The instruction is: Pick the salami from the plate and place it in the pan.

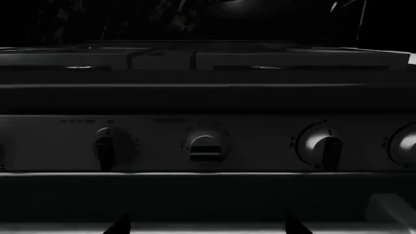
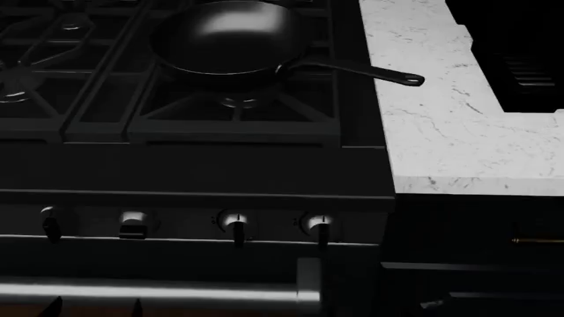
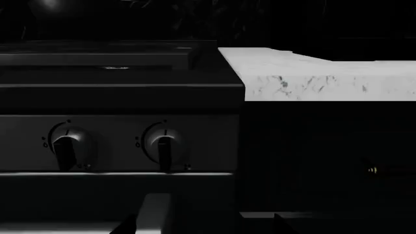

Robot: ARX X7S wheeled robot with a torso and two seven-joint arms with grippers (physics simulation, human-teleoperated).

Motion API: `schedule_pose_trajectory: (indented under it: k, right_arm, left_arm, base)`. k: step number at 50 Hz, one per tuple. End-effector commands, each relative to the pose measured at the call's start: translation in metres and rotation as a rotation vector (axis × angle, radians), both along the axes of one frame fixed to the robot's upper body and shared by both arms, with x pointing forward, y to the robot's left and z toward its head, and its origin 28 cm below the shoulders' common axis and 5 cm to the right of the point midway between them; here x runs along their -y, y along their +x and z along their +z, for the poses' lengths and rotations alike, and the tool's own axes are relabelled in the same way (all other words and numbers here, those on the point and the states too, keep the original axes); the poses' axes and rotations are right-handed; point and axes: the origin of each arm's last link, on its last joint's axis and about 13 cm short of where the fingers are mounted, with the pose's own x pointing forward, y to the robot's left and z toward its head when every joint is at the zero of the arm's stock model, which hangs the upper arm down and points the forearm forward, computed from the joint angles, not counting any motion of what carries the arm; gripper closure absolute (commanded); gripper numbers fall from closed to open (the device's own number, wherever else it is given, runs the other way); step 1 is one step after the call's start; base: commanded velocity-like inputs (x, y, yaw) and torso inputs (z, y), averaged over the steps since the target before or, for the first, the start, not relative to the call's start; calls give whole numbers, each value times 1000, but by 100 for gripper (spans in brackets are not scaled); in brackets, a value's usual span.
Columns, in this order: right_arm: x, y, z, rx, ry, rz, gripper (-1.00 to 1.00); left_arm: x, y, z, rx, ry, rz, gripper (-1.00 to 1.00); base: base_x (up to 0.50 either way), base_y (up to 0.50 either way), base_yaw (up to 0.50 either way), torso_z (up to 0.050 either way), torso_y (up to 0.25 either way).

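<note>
Nothing done as yet. Saw the pan (image 2: 231, 39) empty on the stove's back-right burner, handle reaching toward the marble tabletop (image 2: 440, 119). No salami or plate anywhere in view. Could not tell either end effector's state; only dark tips visible.

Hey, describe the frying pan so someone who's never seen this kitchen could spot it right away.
Look at the dark stove left of the white marble counter. On its right rear burner grate sits the pan, round, glossy black and empty. Its long thin handle, ending in an eyelet, reaches out over the counter's edge; nothing else sits on the grates.
</note>
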Motion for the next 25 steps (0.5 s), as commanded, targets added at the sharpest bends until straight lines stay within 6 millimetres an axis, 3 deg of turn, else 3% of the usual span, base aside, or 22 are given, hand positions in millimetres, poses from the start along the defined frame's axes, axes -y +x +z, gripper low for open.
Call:
schedule_pose_trajectory:
  k: [1,5,8,12,14,15,19,25]
  right_arm:
    - [0,1,-1,0,0,0,-100]
    - [0,-26,-4,-29,14,2,-100]
    - [0,-29,-5,-30,-18,-2,-100]
    - [2,-21,-6,-43,-45,-20,-100]
    - [4,-17,-7,-47,-50,-25,-100]
    - [4,-15,-6,-48,-50,-25,-100]
    - [4,-12,-6,-50,-53,-24,-100]
    - [5,-16,-10,-59,-53,-28,-100]
  left_arm:
    - [0,1,-1,0,0,0,-100]
    - [1,-42,-1,-6,-1,-9,-100]
    - [3,-56,1,-11,-32,4,-100]
    - [7,-53,3,-21,-32,1,-100]
    - [8,-32,0,-20,-31,-5,-100]
    - [9,-42,4,-19,-31,-8,-100]
    - [11,-28,5,-19,-46,2,-100]
    - [11,-24,-2,-27,-39,-15,-100]
  base:
    - [0,0,0,0,0]
    - [0,0,0,0,0]
    - [0,0,0,0,0]
    - [0,0,0,0,0]
    - [0,0,0,0,0]
    - [0,0,0,0,0]
    - [0,0,0,0,0]
    - [0,0,0,0,0]
